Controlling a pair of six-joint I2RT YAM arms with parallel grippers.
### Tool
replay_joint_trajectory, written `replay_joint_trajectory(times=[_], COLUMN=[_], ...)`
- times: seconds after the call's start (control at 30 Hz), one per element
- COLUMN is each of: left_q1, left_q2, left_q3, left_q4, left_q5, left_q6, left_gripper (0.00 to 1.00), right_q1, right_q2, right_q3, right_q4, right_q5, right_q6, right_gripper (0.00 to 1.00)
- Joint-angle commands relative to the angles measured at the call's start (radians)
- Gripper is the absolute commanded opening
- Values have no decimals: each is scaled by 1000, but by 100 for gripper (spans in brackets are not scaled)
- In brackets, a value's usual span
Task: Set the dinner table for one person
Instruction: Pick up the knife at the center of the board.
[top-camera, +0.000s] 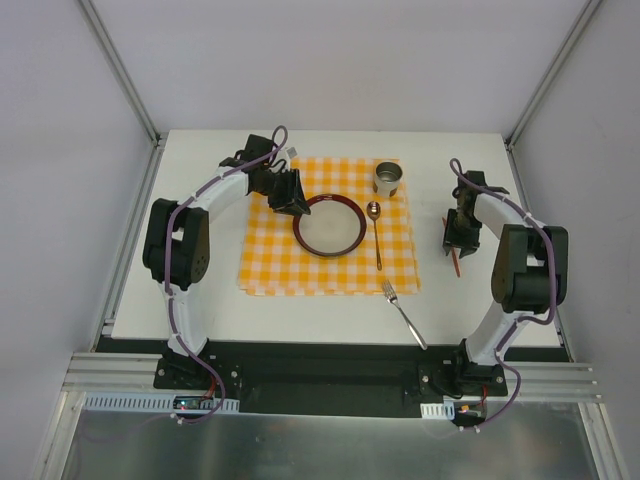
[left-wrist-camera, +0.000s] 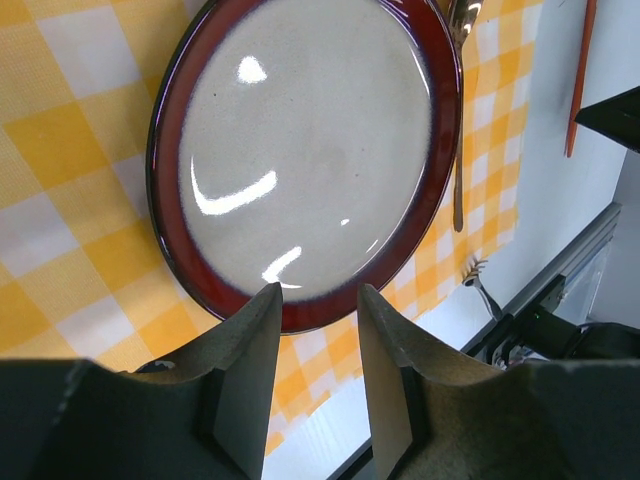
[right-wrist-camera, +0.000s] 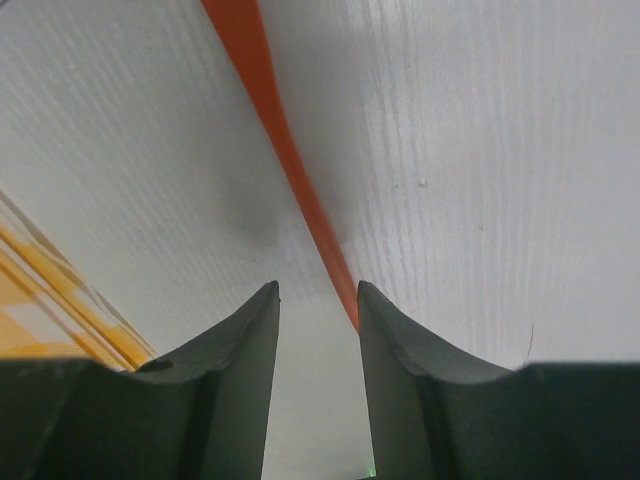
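Observation:
The dinner table (top-camera: 200, 300) is a white top with an orange-and-white checked cloth (top-camera: 265, 262) at its middle. On the cloth lies a red-rimmed plate (top-camera: 328, 226) (left-wrist-camera: 300, 150), with a spoon (top-camera: 376, 235) (left-wrist-camera: 458, 190) to its right. My left gripper (top-camera: 294, 203) (left-wrist-camera: 318, 290) hovers at the plate's left rim, open, nothing between its fingers. My right gripper (top-camera: 458, 242) (right-wrist-camera: 317, 288) is open low over a thin orange-red stick (top-camera: 457, 263) (right-wrist-camera: 290, 170) that lies on the bare table. The stick's end reaches the inner side of one fingertip, ungripped.
A metal cup (top-camera: 388, 180) stands on the cloth's far right corner. A fork (top-camera: 404, 312) (left-wrist-camera: 480, 283) lies with its tines on the cloth's near edge by the right corner, its handle on the bare table. Frame posts and grey walls ring the table.

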Motion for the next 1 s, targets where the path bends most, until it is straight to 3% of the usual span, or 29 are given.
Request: replay_joint_trajectory(times=[0.0,0.8,0.97], left_q1=[3,3,3], left_q2=[0,12,6], left_q3=[42,38,35], left_q4=[-12,-12,-12], left_q5=[27,30,29], left_q6=[-16,-14,-14], left_gripper=[36,36,36], right_q1=[2,4,9], right_q2=[-86,-23,-15], right_q3=[-16,-3,-7], right_q4=[35,-16,-27], right_q5=[3,40,48], right_q6=[-26,17,32], right_gripper=[40,40,33])
